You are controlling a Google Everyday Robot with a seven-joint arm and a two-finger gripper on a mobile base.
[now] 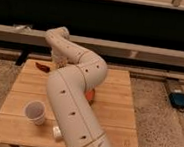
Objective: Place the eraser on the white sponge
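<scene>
On the table (115, 116): gripper (61, 62) low at far left, near red chili (43, 67), shut, load cannot be told | eraser unseen, perhaps behind arm (77, 101) | sponge (56, 131) beside cup (35, 112) | eraser likely light, stiff: pinch across narrow sides

From here I count one light wooden table (115, 121); one pale paper cup (35, 112); one small red chili-like thing (43, 67); one half-hidden orange round thing (91, 95); one small pale white block (56, 131); one gripper (61, 62), over the table's far-left part.
</scene>
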